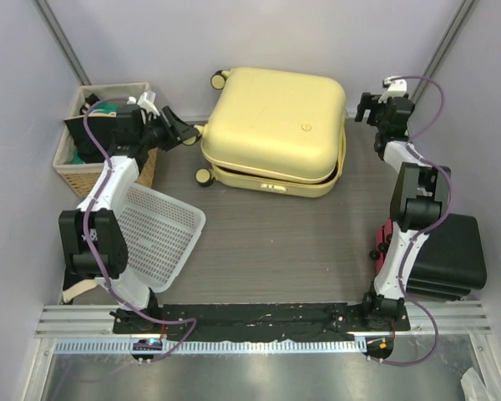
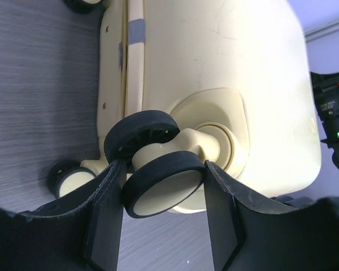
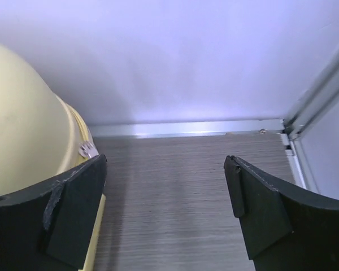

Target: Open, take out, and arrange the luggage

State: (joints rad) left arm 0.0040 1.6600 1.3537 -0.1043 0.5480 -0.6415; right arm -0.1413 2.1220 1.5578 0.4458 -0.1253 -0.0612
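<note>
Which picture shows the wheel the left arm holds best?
Left wrist view: the caster wheel is big and close, clamped in the left gripper. From the top it looks tiny; the right wrist shows only luggage shell.

White links (image 1: 108, 180), black joints (image 1: 88, 238), looping purple cables (image 1: 441, 100), black two-finger hands (image 1: 188, 134).

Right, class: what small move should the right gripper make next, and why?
Probably shift the open right gripper sideways onto the small metal tab, likely the zip pull, beside its finger, and close. The luggage looks slightly open, and the left gripper braces it by clamping a caster wheel.
</note>
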